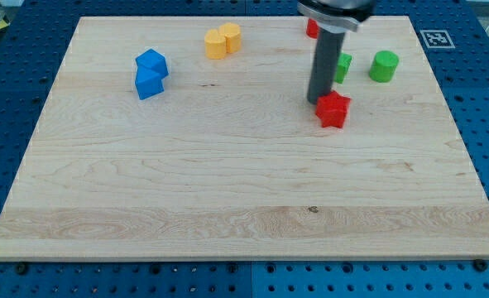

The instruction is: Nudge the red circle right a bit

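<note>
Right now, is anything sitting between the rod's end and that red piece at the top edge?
In the camera view, no block: only bare board, hidden by the rod, lies between my tip and the partly hidden red block, likely the circle.

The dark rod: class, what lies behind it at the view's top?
Behind the rod a red block shows only as a sliver, its shape hidden. A green block also peeks out, partly covered.

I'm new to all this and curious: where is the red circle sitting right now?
The red circle peeks out at the view's top edge, right of centre, mostly hidden behind the arm, above the green blocks.
</note>
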Controlling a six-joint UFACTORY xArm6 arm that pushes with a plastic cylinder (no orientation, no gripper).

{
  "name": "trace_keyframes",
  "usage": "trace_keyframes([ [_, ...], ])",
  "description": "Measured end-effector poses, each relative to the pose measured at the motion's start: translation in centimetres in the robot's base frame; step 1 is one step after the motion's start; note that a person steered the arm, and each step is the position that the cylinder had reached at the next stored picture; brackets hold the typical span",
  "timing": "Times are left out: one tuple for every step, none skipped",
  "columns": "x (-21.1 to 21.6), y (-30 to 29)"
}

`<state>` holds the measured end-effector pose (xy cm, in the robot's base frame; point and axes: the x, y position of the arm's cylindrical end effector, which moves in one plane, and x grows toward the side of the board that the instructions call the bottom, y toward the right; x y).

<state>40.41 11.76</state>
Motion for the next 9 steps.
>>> trace_keyframes([
  [3.5,2.5],
  [4.3,2.7],
  [3.8,-0.1],
  [1.4,-4.3],
  [-2.5,-4.5],
  [-5.9,-4.5],
  [-9.6,-4.5],
  [-13.1,-4.5],
  [-16.2,-4.5],
])
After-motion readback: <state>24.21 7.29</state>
